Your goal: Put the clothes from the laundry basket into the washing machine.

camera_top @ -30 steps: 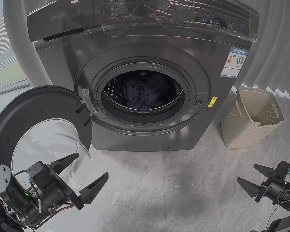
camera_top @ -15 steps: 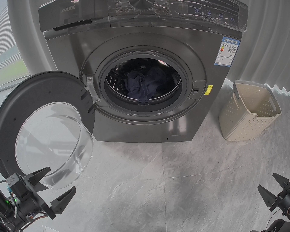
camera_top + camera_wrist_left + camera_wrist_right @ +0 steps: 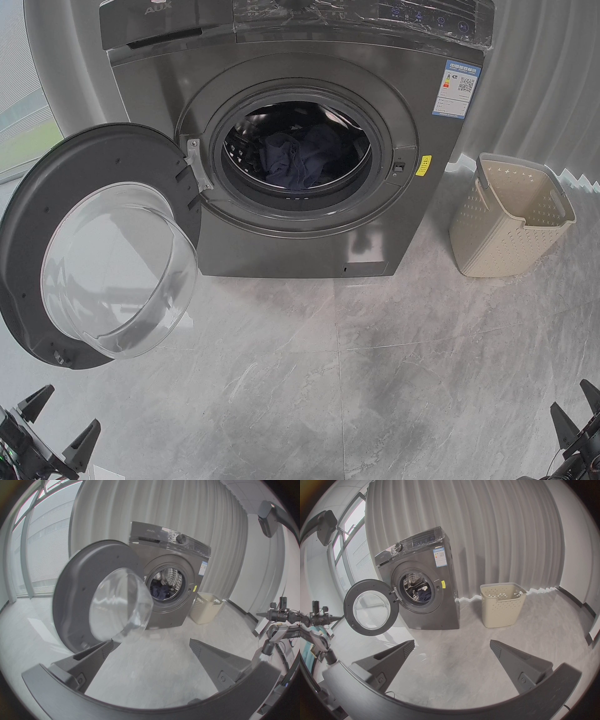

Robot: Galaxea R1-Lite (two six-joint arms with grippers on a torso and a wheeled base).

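Nearest to us, low at the left edge of the head view, our left gripper [image 3: 65, 412] hangs above the grey marbled floor [image 3: 375, 375] with its two dark fingers spread wide and nothing between them. Low at the right edge, our right gripper [image 3: 572, 400] is likewise spread wide and holds nothing. Beyond the left gripper, the washing machine door [image 3: 37, 206] stands wide open to the left on its hinge, its clear glass bowl [image 3: 119, 269] bulging toward us. Behind it is the dark grey front-loading washing machine [image 3: 281, 250], its round opening uncovered. Inside the drum lie dark blue clothes [image 3: 300, 159], bunched in a heap at the bottom. To the right of the machine, near it but not touching, a beige perforated laundry basket [image 3: 500, 244] stands on the floor, and we see its holed inner walls. Farthest back, a pale pleated curtain [image 3: 537, 94] hangs behind both, with a window [image 3: 19, 112] at the far left
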